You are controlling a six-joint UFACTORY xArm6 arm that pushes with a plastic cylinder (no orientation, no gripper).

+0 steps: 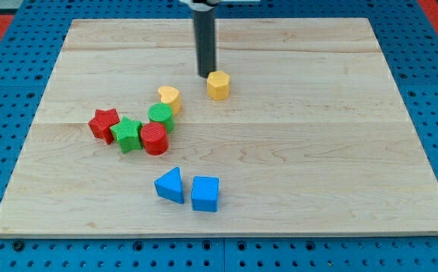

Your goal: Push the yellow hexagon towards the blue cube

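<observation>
Right, no jaws on this rig, so nothing to report as apart or clamped: just the rod, ending in my tip [206, 75]. I've got my tip just beside the yellow hexagon [217, 85], on its upper-left side in the view; whether they touch, I can't tell. Landmark is the yellow hexagon. Blue cube [205, 193] sits well below it, toward the view's bottom, with a blue triangular block [170, 185] just beside the cube on the left. Down-left of the hexagon: a second yellow block [169, 97], shape unclear, then a green block [160, 115], red cylinder [154, 139], green star [128, 134] and red star [103, 123], all clustered close. Everything's on the wooden board [317, 151].
</observation>
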